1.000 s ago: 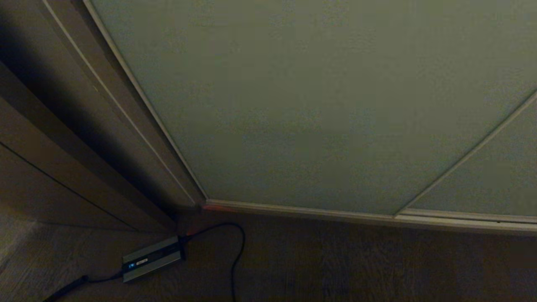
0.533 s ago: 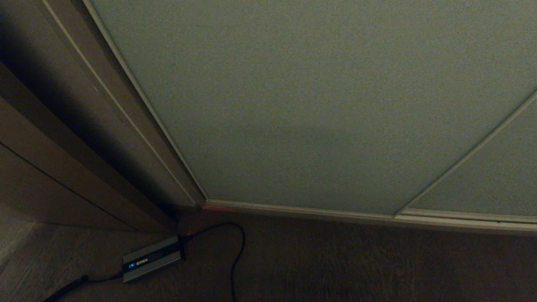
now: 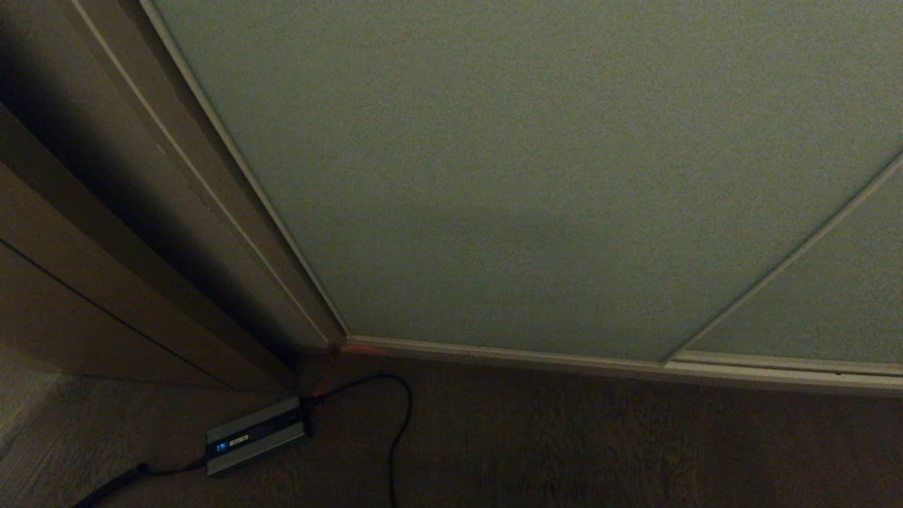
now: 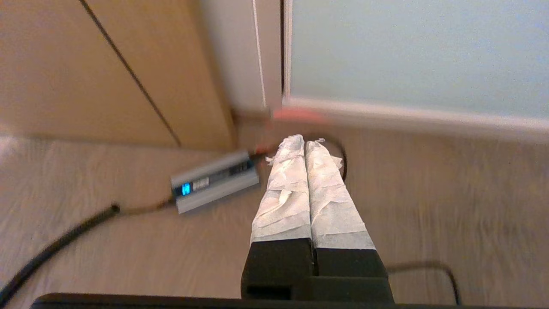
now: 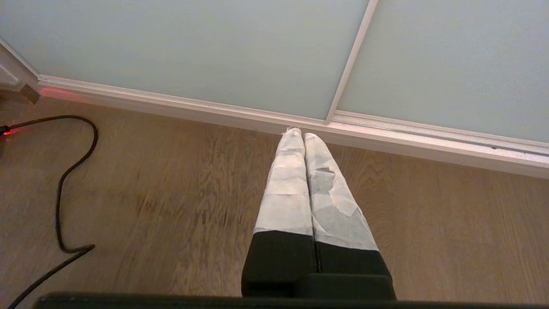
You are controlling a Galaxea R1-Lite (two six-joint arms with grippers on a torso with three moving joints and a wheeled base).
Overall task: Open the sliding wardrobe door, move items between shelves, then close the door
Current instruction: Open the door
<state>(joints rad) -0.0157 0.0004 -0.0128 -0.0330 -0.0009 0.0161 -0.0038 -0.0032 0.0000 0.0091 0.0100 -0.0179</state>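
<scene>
Grey-green sliding wardrobe door [image 3: 536, 176] shut; left hand [image 4: 303, 141] & right hand [image 5: 298, 133] pinched closed, empty, near floor [image 5: 171, 193] — risk: snagging black cable [image 5: 64, 171], charger box [image 4: 214, 180] by door's corner

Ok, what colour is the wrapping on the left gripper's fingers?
White, over black bases; the fingers show best in the left wrist view.
</scene>
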